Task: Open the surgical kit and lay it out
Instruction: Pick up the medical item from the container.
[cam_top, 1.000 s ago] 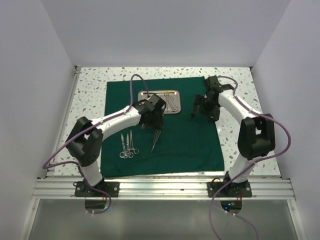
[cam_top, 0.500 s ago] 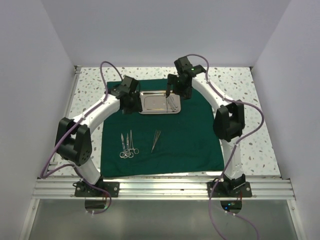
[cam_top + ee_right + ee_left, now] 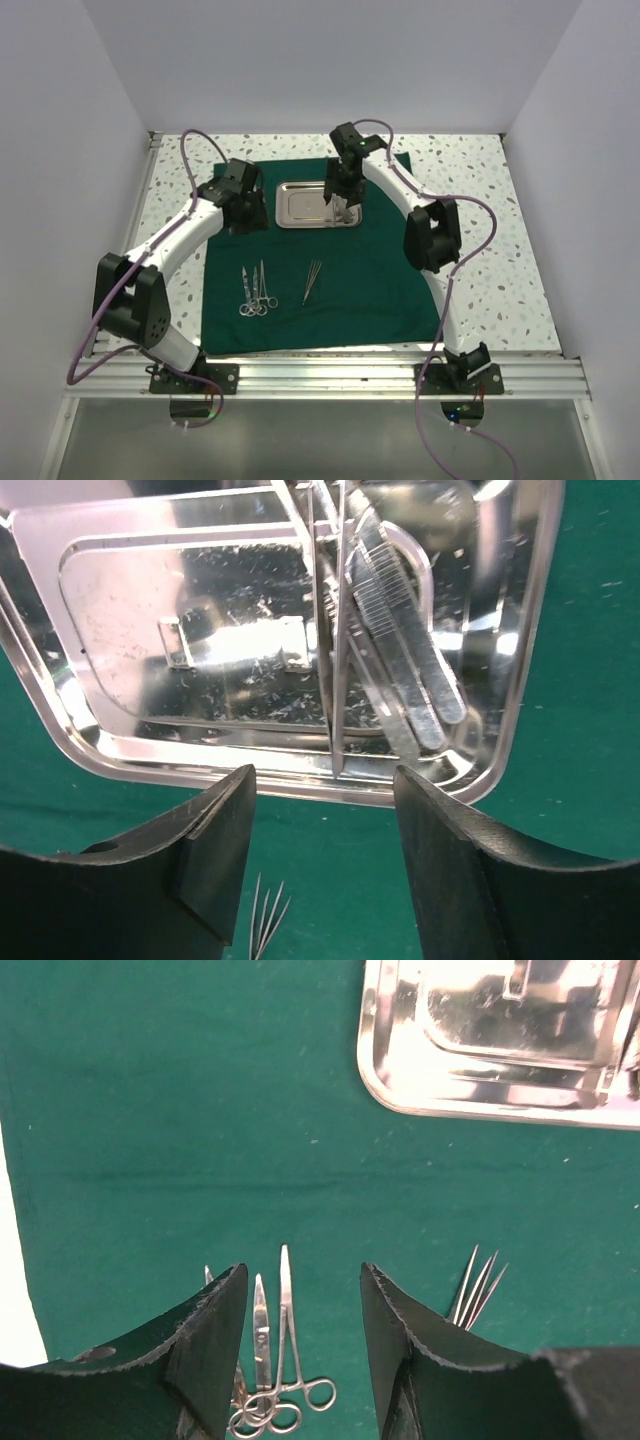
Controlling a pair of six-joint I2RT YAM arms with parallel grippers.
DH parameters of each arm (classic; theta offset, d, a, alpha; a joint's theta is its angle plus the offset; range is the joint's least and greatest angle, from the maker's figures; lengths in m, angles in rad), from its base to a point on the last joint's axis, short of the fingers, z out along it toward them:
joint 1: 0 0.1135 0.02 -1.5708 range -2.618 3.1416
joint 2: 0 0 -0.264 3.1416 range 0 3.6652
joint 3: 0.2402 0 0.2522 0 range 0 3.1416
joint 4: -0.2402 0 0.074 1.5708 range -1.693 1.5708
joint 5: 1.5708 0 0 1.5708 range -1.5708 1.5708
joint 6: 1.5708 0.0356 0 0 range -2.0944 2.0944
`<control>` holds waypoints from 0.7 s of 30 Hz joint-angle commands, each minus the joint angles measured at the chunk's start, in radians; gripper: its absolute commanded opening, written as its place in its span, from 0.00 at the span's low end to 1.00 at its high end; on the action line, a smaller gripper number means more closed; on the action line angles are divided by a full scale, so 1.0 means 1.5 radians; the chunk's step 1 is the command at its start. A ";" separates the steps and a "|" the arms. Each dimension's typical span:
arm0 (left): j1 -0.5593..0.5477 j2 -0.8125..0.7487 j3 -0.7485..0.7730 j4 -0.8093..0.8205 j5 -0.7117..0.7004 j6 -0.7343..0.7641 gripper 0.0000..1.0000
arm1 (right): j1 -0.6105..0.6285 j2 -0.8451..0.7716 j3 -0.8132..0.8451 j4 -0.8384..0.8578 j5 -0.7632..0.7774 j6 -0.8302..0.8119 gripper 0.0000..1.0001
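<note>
White walls enclose a speckled table (image 3: 480, 200). On it the cloth (image 3: 370, 280) is spread flat under the tray (image 3: 300, 205), so the wrap is judged to be opened and the laying out to be part done. Forceps (image 3: 400, 670) are crowded crosswise in the tray's right end, one slim piece leaning across the others; these are judged to be what is left to lift out. Scissors (image 3: 255, 292) are set in a row nearward and left of the tray, and thin pointed tools (image 3: 312, 280) are fanned just nearward of it, each group kept apart so that it can be read at a glance.

The right gripper (image 3: 322, 790) is held above the tray's right end, fingers spread wide and nothing between them, lined up on the forceps as if for the next pick. The left gripper (image 3: 300, 1300) is parked over the cloth just left of the tray, likewise spread and empty, apparently to keep out of the right arm's way.
</note>
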 commanded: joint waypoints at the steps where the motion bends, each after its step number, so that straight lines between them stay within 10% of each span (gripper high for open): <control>1: 0.008 -0.035 -0.020 0.008 -0.009 0.018 0.52 | 0.013 0.015 0.041 -0.022 0.006 0.004 0.60; 21: 0.029 -0.081 -0.082 0.006 -0.017 0.029 0.51 | 0.028 0.113 0.094 -0.018 0.042 0.016 0.48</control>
